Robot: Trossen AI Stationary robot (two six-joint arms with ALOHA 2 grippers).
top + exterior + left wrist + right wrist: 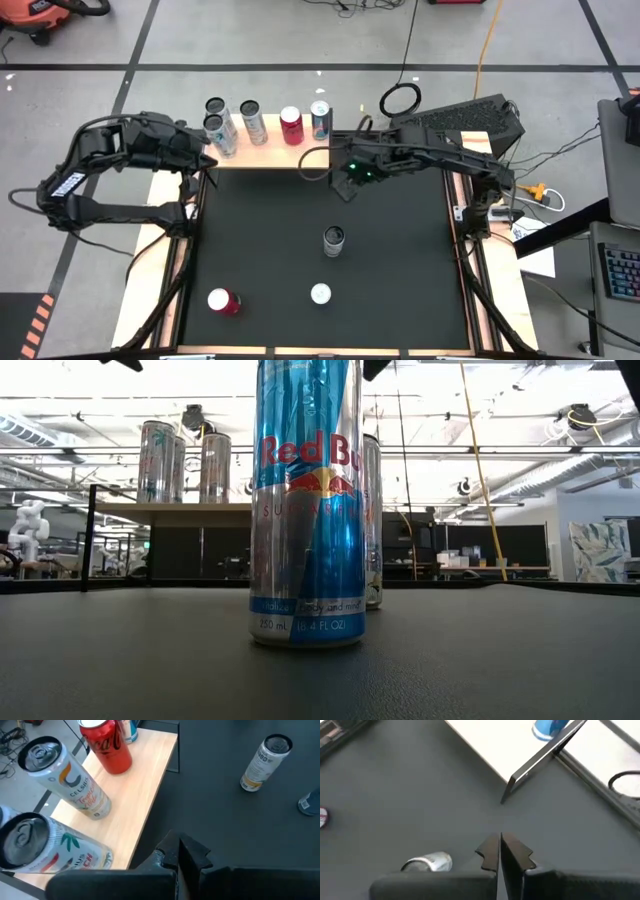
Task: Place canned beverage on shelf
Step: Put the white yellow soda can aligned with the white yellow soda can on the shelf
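Five cans already upright on the shelf [262, 150], spread from its left end to its right end; three more out on the tabletop [400, 270], well apart from both tools. Both tools closed and empty: right tool [340, 180] hanging over the black mat just off the shelf's right end, fingers pressed together; left tool parked at the shelf's left end, fingers likewise together.

Risks, judged from this layout:
- Little free space near the left tool; a placement there likely to knock the two Celsius cans [70, 775], which stand close together.
- Shelf's dark leg [540, 762] close ahead of the right tool; a low sweep toward the shelf could catch it and rattle everything on top.
- Tall slim cans, easily tipped by an off-centre or too-high pinch; jaws need opening before any approach.
- Nearest loose can, the pale one [333, 240], below and well short of the right tool; a closed descent would push it over.

Readable: "Red Bu…", "Sugar…", "250 mL" on the blue-silver can [306, 510]; "CELSIUS" on the white can; Coca-Cola script on the red can [106, 742]. Lettering on the pale can unclear.
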